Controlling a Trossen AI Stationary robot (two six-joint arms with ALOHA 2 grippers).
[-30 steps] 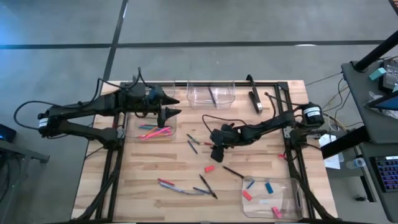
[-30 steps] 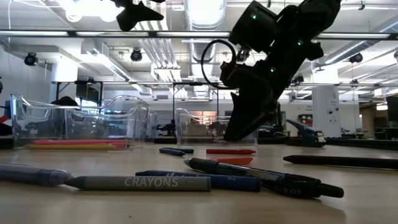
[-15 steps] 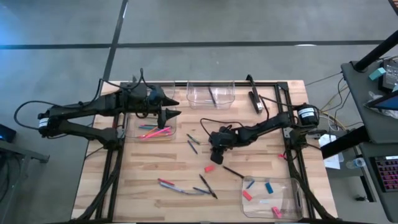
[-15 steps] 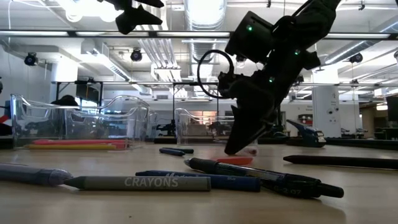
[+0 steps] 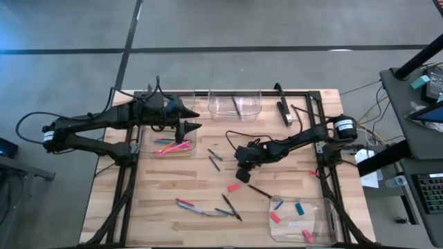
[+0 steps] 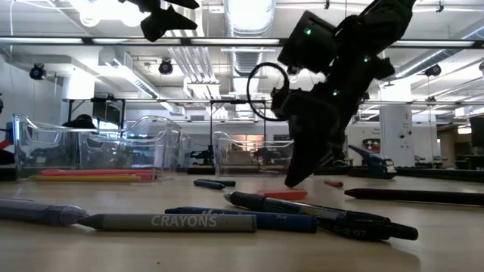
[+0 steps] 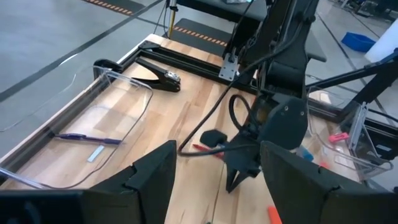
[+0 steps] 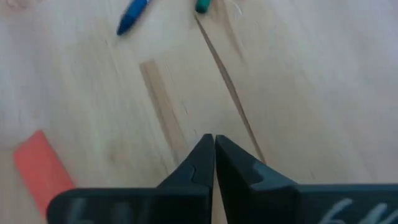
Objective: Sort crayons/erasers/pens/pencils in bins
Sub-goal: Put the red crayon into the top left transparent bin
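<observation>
Right pincer [image 5: 241, 168] is sitting mid-worktop [image 5: 173, 187] with its tips pinched fully together, gripping nothing I can see; a red-orange eraser [image 8: 41, 169] is lying just beside it. Left pincer [image 5: 194, 118] is hanging wide above the crayon bin [image 5: 166, 146]. Plenty of bare wood around; the eraser bin [image 5: 303, 218] is sitting nearby.

Both arms are matte black, slender, jointed tubes. A black cable [image 6: 266, 91] loops off the right arm — small green lights [image 6: 308, 32] glow on its housing. Its fingers [image 8: 193, 165] taper to points.
</observation>
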